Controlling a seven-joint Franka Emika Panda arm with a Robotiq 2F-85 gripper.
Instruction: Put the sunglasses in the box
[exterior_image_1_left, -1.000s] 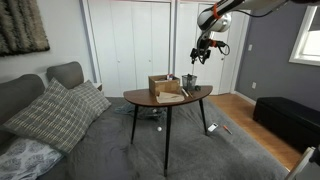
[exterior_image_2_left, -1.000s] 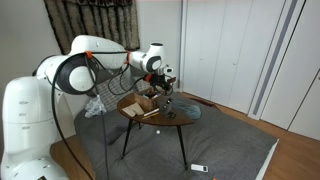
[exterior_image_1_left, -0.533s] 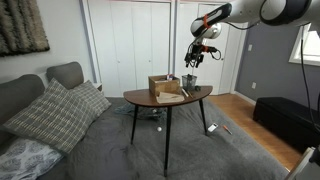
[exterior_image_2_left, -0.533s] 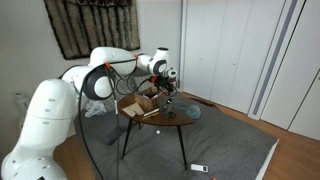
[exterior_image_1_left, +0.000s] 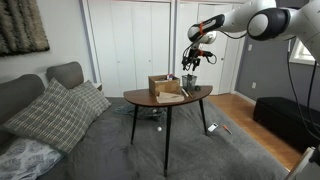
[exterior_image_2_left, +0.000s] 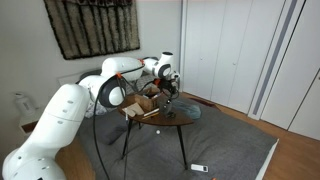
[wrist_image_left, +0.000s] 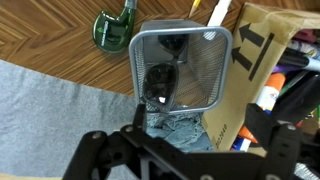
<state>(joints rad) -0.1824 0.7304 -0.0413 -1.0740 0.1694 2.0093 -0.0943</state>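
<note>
Currently the gripper (wrist_image_left: 190, 145) is positioned above the grey mesh cup (wrist_image_left: 205, 62). In the wrist view its jaws are spread wide and nothing is held between them. The sunglasses (wrist_image_left: 160, 82) are found inside that cup, dark and standing on end. They are set toward the wall nearer the green object (wrist_image_left: 112, 28) that lies on the wooden table (wrist_image_left: 50, 35). Whether they are folded cannot be told through the mesh. The cardboard box (wrist_image_left: 262, 60) is noted just beside the cup on its opposite side, with its top open and nothing of the task yet placed in it.

The step in hand is judged to be the descent for the pickup.

- **Alignment:** the descent should be centred over the sunglasses rather than over the middle of the cup, and kept vertical.
- **Jaw width:** the jaws should be narrowed enough that both fingers pass inside the rim, one on each side of the frame.
- **Contact with the cup:** the rim should not be touched. The cup appears light and could be tipped, or drawn up along with the sunglasses.
- **Grip:** the frame should be gripped rather than a lens.
- **Lift and transfer:** a straight lift clear of the rim is advised before any sideways travel. The side walls should be cleared on the way to the box.
</note>
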